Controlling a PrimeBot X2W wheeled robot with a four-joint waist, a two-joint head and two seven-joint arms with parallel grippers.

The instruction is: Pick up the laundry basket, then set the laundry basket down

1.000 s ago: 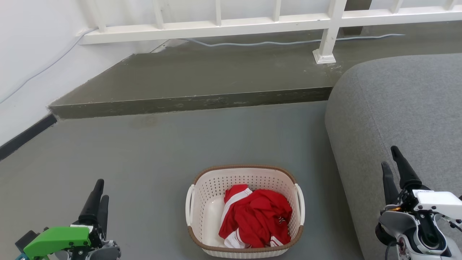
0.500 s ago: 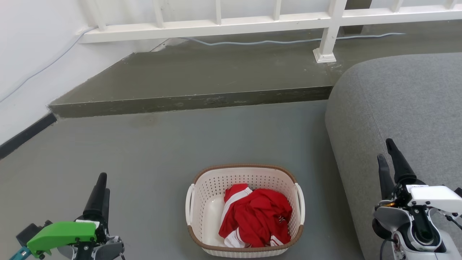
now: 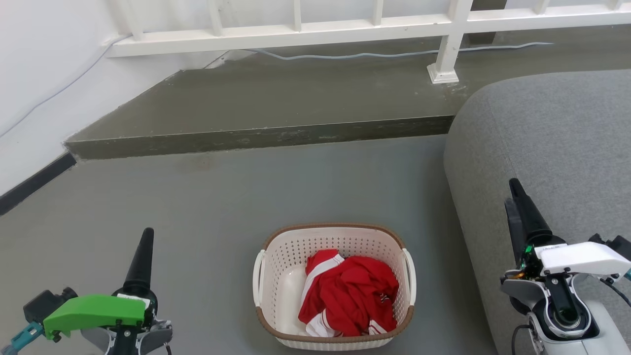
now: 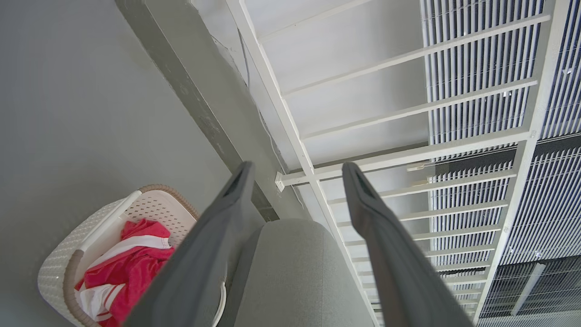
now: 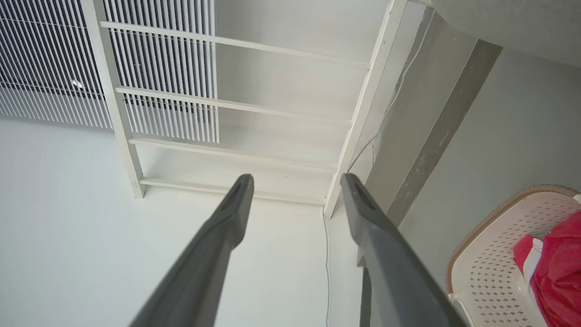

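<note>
The cream-white laundry basket (image 3: 276, 268) with a brown rim stands on the grey floor at the bottom middle of the head view, holding red and white clothing (image 3: 347, 293). My left gripper (image 3: 146, 236) hovers well left of it, open and empty. My right gripper (image 3: 512, 195) hovers well to its right in front of the sofa, open and empty. In the left wrist view my left gripper (image 4: 295, 170) is open, with the laundry basket (image 4: 54, 272) at the lower left. The right wrist view has my right gripper (image 5: 295, 181) open and the laundry basket (image 5: 490, 254) at the lower right.
A grey sofa (image 3: 552, 143) rises right of the basket. A raised concrete step (image 3: 266, 135) crosses the floor beyond it, with a white railing (image 3: 296, 37) and a cable (image 3: 374, 55) on top. A white wall (image 3: 39, 74) stands at the left.
Both grippers have risen higher in the head view and turned, so their fingers now overlap edge-on. The basket has stayed put.
</note>
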